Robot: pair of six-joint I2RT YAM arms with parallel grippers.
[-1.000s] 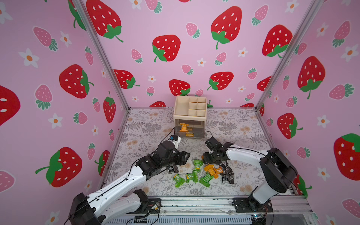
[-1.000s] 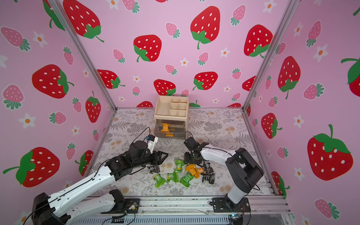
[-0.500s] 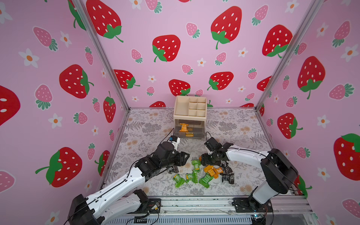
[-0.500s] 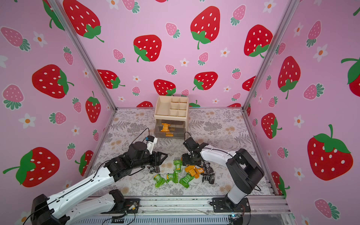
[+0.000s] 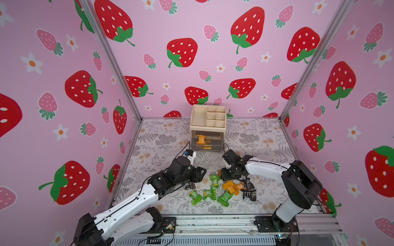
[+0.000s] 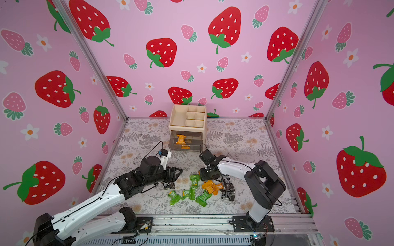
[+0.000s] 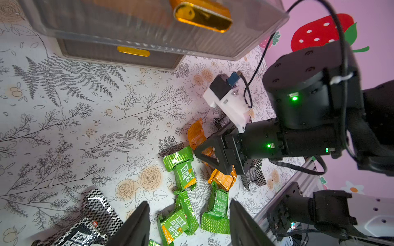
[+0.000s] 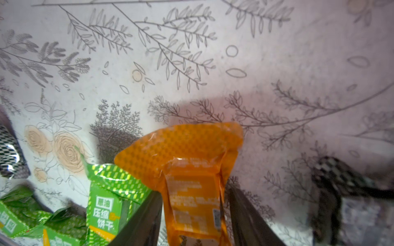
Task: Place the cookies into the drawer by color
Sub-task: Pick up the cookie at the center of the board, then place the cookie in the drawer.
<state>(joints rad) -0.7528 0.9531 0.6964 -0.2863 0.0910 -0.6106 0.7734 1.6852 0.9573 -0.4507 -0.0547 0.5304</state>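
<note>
- Right gripper: fingers are closing around an orange cookie's body, not yet gripping it. The flared end sticks out past the tips. The side facing the camera has fine print, unreadable.
- A green cookie lies just beside one of those fingers. Its label reads "葱油 压缩饼干".
- Left gripper: fingers spread and holding nothing, above the green cookies, which read "压缩饼干".
- A black cookie, checkered, lies near the left gripper. Its white label is not legible.
- In both top views the loose pile sits between the arms: green cookies, orange cookies, black cookies.
- The organizer stands at the rear of the floral mat. Its upper smoky drawer is pulled out with orange packets inside. The handle is gold.
- The walls are pink with a strawberry print.
</note>
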